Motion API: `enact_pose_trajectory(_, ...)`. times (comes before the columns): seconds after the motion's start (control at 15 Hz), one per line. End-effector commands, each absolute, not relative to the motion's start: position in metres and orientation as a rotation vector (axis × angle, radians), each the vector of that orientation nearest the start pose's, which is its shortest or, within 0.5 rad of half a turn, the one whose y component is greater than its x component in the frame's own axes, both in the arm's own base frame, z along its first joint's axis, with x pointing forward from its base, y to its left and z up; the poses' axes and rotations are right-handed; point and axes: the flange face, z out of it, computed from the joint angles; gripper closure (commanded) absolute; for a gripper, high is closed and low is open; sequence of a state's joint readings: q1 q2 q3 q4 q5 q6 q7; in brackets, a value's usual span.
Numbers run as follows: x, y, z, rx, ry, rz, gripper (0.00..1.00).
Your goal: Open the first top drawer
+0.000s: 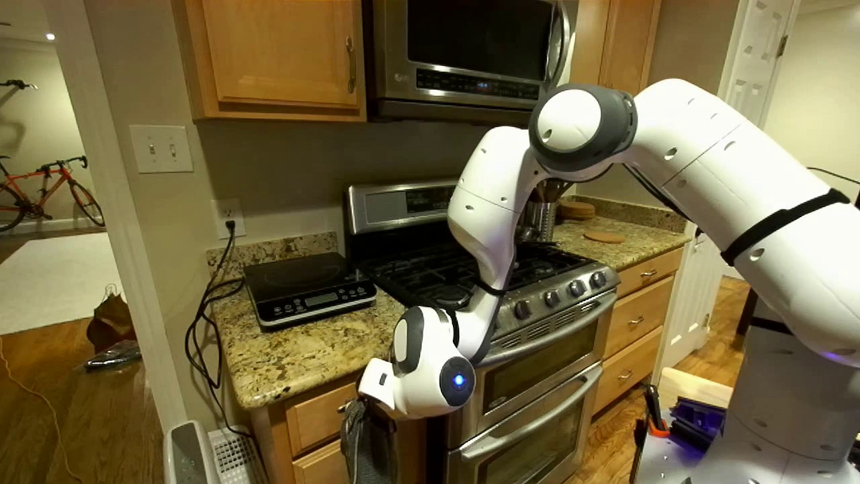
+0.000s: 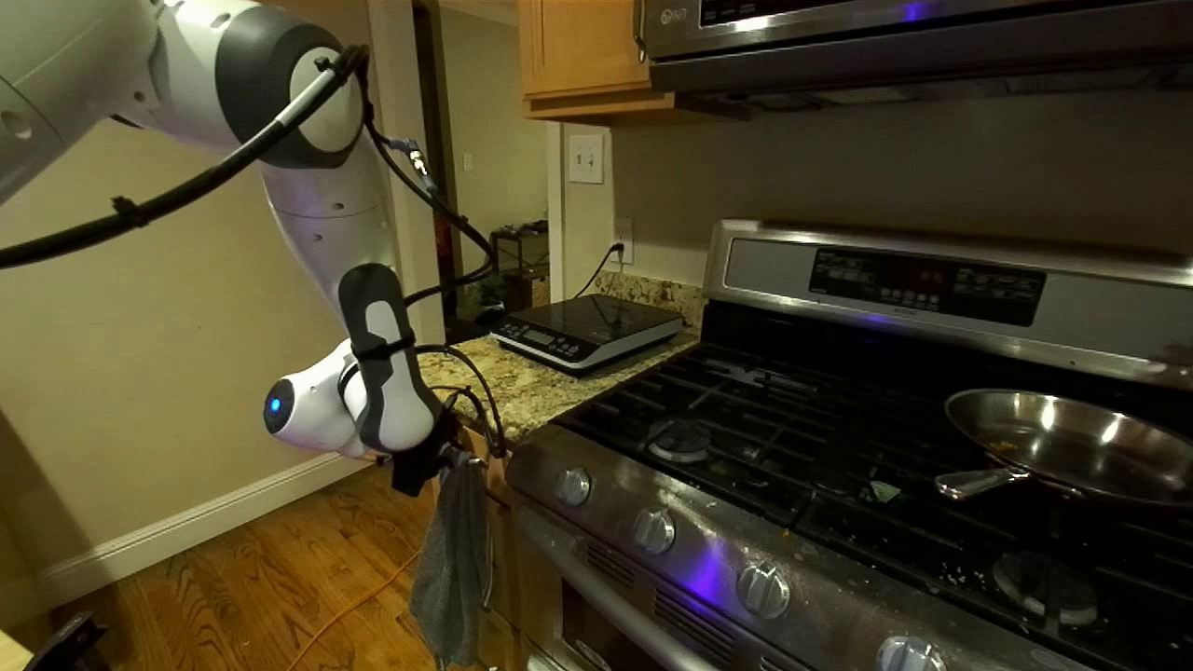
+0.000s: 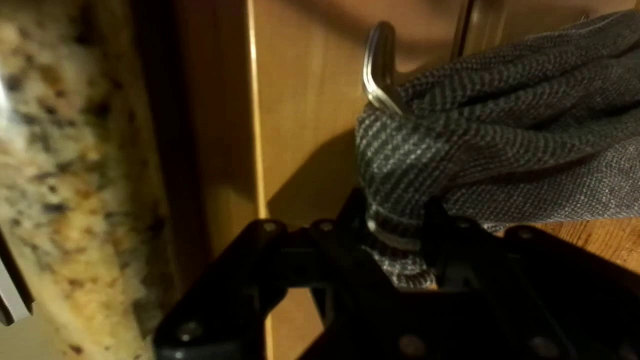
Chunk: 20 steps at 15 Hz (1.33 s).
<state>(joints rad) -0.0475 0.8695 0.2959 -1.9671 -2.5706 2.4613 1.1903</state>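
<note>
In kitchen, robot arm (image 1: 732, 168) arched high, wrist bent low, L of the range (image 2: 792, 438) in both ext. views. Range: stainless, black grates on top. Granite countertop (image 1: 302, 356) butts up to range, same side as wrist. Microwave (image 1: 480, 54) mounted over range.

Top drawer (image 1: 312, 423), the task item: honey wood, low flat front, dir. below countertop edge, next to range. Partly hidden by arm in both ext. views. Front looks in line w/ the wood front (image 1: 319, 467) below it, per an ext. view; slight gap, if any, can't be confirmed.

Portable cooktop (image 1: 302, 282), black, on countertop, above drawer level. Steel pan (image 2: 1100, 447) on range, well apart fr. arm.

Grey towel (image 3: 510, 140) draped at drawer front, hanging down past it; trails off to R side in wrist view.

Gripper (image 3: 394, 215): clenched on a fold of towel, fingers (image 3: 350, 215) on either side, cloth bunched betw. them. Drawer rel. to gripper: front lies just beyond fingertips, facing them; countertop edge off to one side in wrist view. Contact of fingertips w/ wood: can't tell.

Handle (image 3: 379, 60), metal, on drawer front: bent end exposed just beside gripper; remainder wrapped in towel, which runs in betw. fingers. Whether bar itself is pinched under cloth: can't tell.
</note>
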Motion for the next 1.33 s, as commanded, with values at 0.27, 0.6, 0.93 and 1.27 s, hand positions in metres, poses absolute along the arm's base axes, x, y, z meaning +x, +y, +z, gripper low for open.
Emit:
enact_pose_trajectory(0.27,0.453,0.158,-0.004,1.923,1.526,0.786,0.9)
enact_pose_trajectory(0.6,0.438,0.175,0.001,1.927,1.553,0.795,0.9)
enact_pose_trajectory(0.93,0.425,0.185,0.005,1.926,1.561,0.818,0.9)
enact_pose_trajectory(1.27,0.492,0.161,0.014,1.838,1.431,0.843,0.73)
